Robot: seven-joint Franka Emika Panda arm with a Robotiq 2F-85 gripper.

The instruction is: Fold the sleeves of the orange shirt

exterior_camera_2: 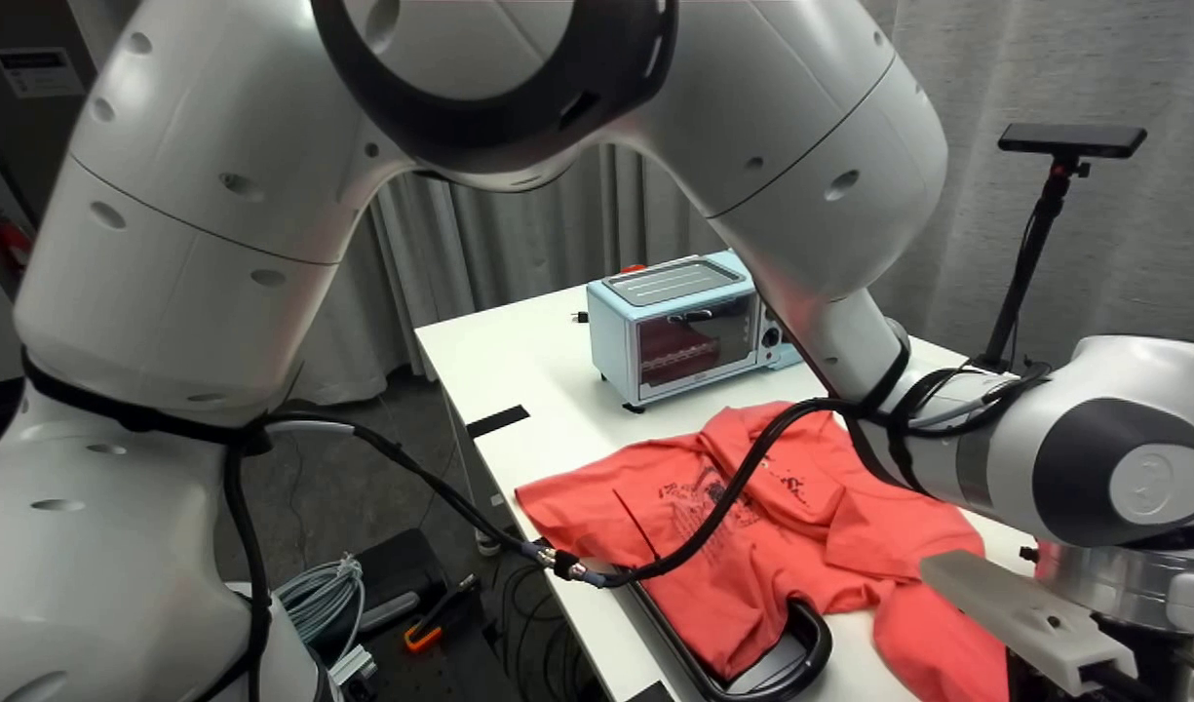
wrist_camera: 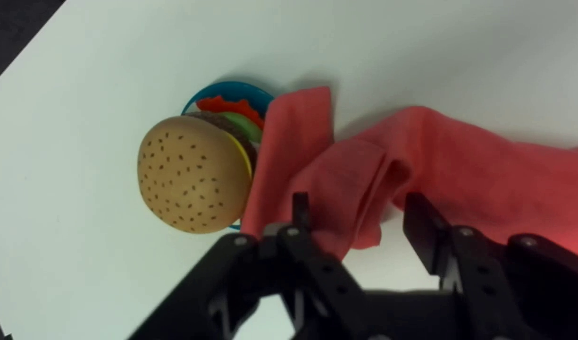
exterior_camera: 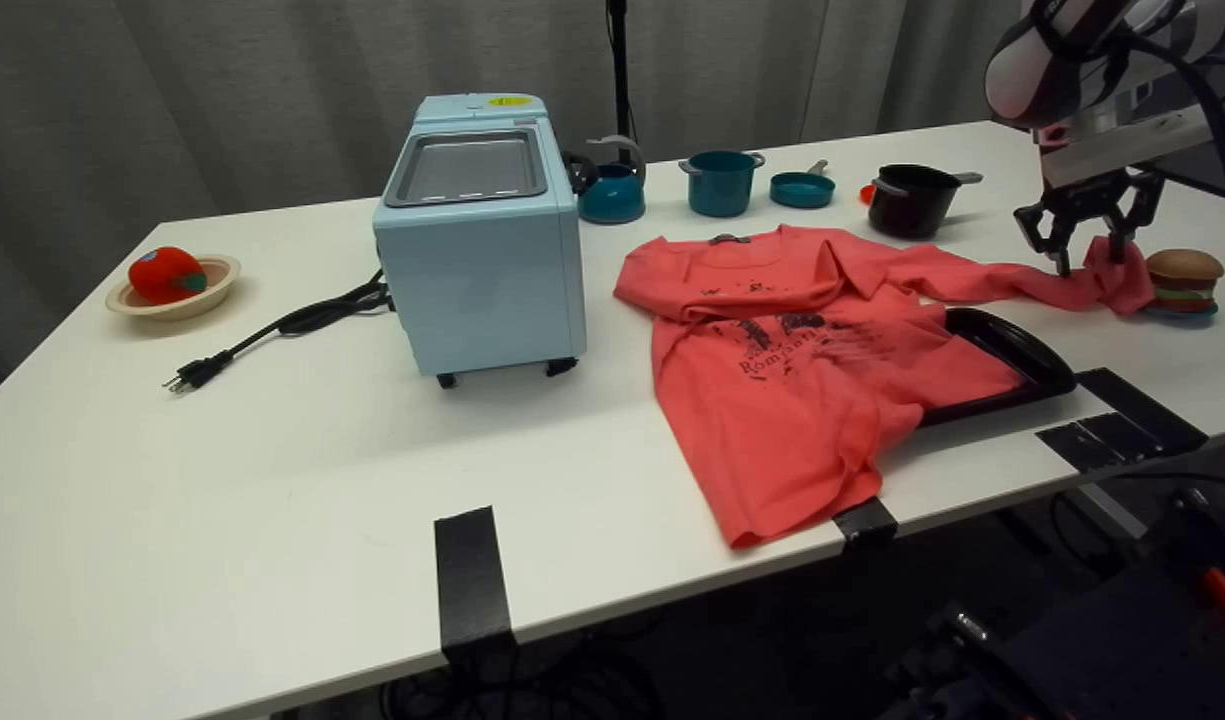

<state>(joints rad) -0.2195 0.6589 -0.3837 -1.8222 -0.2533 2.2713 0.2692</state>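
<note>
The orange shirt lies spread on the table, its chest print facing up; it also shows in an exterior view, partly behind the arm. One sleeve stretches toward the robot, its end bunched beside a toy burger. In the wrist view this sleeve has a crumpled, folded end. The other sleeve seems to lie across the chest; its outline is hard to tell. My gripper is open above the sleeve's end. In the wrist view the gripper has its fingers apart, with bunched cloth below and between them, not clamped.
A black tray lies partly under the shirt. The toy burger on a blue plate touches the sleeve's end. A light-blue toaster oven stands beside the shirt. A black pot, teal pot, pan and kettle stand behind it.
</note>
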